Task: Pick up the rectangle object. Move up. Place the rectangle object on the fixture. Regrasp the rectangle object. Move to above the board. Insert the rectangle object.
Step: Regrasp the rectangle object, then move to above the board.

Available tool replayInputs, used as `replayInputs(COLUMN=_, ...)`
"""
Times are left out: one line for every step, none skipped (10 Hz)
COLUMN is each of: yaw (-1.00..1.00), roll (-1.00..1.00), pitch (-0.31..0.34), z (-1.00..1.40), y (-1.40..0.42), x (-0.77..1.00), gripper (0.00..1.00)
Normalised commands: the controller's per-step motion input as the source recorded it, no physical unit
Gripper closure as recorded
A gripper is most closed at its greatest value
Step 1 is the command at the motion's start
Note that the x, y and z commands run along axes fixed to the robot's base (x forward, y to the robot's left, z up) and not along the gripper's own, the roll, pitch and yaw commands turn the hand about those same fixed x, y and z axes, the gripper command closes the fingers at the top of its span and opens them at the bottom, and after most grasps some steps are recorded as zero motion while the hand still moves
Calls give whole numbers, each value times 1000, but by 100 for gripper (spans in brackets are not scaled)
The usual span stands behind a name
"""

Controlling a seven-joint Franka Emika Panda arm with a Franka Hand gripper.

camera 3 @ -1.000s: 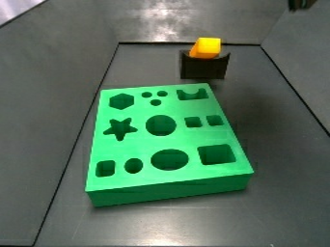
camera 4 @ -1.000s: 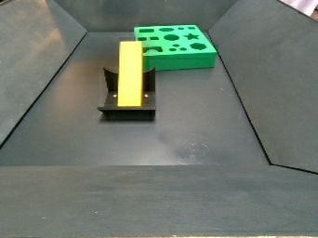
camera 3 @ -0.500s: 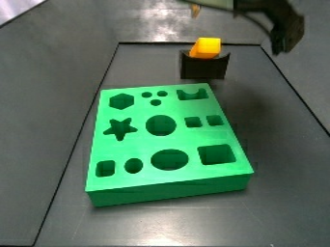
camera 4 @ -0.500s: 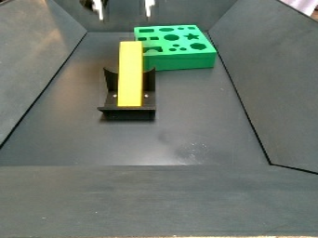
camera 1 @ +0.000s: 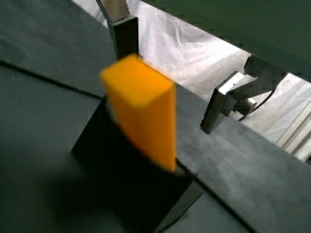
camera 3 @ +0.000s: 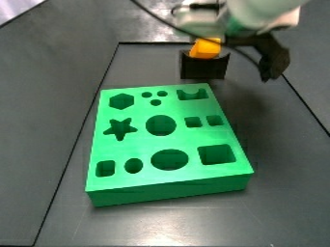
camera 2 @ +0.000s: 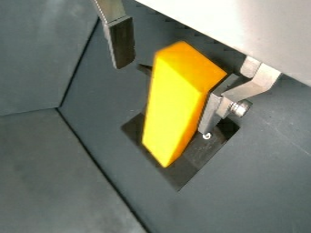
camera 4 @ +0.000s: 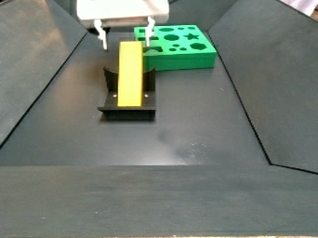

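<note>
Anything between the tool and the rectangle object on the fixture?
Nothing visible. The open tool hangs over the far end of the rectangle object, one finger on each side, gaps clear. The object rests on the fixture.

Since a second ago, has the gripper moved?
Yes. The gripper has come down into view toward the rectangle object on the fixture, its open fingers straddling the block's far end.

The rectangle object (camera 4: pixel 128 72) is propped up in the fixture (camera 4: pixel 126 100). The gripper (camera 4: pixel 123 36) is hanging over the fixture's far end, its fingers (camera 2: pixel 120 42) straddling the rectangle object, apart from it. The board (camera 4: pixel 178 46) is sitting behind the fixture, to its right.
</note>
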Motion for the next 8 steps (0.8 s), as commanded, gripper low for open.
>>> replayInputs(yaw=-38, roll=52, pitch=-12, z=-347, y=3, x=57, gripper=0)
replayInputs(yaw=-32, roll=57, pitch=0, z=-242, y=4, x=59, gripper=0)
replayInputs(yaw=0, roll=0, pitch=0, z=0, y=0, x=0, gripper=100)
replayInputs(yaw=106, roll=117, pitch=-74, z=1000, y=-13, x=5, gripper=100)
replayInputs(yaw=94, roll=100, pitch=-75, z=1000, y=-16, x=4, gripper=100)
replayInputs(yaw=73, roll=80, pitch=-72, z=1000, y=-16, x=1, gripper=100)
replayInputs(yaw=30, roll=30, pitch=-70, z=1000, y=-12, x=-1, gripper=100)
replayInputs(yaw=0, roll=1, pitch=-64, z=1000, y=-12, x=-5, gripper=100)
